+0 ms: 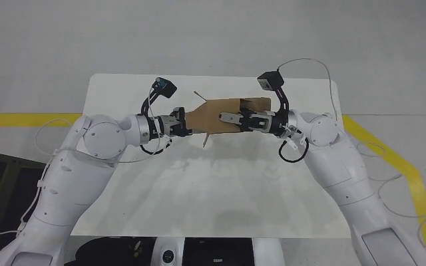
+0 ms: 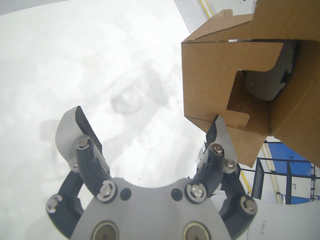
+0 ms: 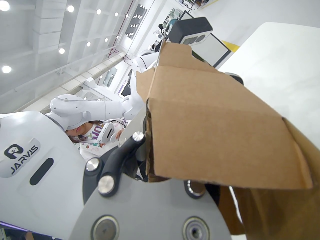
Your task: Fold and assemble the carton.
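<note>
Two arms flanked the carton (image 1: 203,116), which hung in the air above the white table (image 1: 200,199), partly squared up with its end flaps loose. At one end of the carton the right gripper (image 1: 227,119) looked clamped on a wall, one finger inside, probably to steady the carton for folding. At the opposite end the left gripper (image 2: 147,116) stood spread wide, one fingertip (image 2: 222,136) touching a flap edge, seemingly placed to press that flap inward.
</note>
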